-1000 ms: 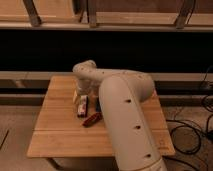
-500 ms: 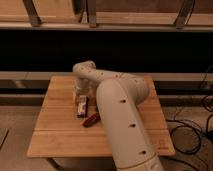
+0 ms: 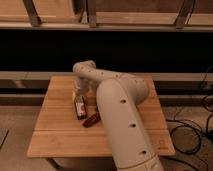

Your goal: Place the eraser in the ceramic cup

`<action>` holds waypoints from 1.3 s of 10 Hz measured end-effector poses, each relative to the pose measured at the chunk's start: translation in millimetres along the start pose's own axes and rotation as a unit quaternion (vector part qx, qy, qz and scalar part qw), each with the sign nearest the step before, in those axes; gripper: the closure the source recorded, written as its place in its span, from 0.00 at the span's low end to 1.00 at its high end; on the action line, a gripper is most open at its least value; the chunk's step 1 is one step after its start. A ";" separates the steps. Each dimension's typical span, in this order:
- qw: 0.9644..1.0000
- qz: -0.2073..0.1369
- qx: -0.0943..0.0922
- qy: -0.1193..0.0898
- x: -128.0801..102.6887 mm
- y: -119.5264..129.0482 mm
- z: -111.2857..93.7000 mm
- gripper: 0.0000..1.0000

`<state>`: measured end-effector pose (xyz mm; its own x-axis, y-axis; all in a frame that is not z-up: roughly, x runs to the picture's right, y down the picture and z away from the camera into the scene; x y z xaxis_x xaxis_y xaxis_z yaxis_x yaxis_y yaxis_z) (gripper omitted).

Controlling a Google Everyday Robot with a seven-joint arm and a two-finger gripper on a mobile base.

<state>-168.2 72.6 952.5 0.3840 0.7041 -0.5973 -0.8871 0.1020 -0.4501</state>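
The eraser [image 3: 80, 107], a small oblong block with white, red and dark markings, is over the left-middle of the wooden table [image 3: 55, 135]. My gripper [image 3: 78, 95] hangs from the white arm [image 3: 120, 115] and points down right above the eraser's far end, touching it or very close to it. I cannot tell whether it holds the eraser. The ceramic cup is not in view; the arm may hide it.
A dark red-brown elongated object [image 3: 91, 120] lies just right of the eraser, next to the arm. The bulky arm covers the table's right half. A dark shelf runs behind the table. Cables [image 3: 192, 135] lie on the floor at right.
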 end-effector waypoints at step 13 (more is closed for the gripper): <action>0.963 -0.002 0.218 -0.160 -36.2 -32.0 -253.6 1.00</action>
<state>-88.8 -134.3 820.2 0.3512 0.8766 -0.3289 -0.9356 0.3417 -0.0884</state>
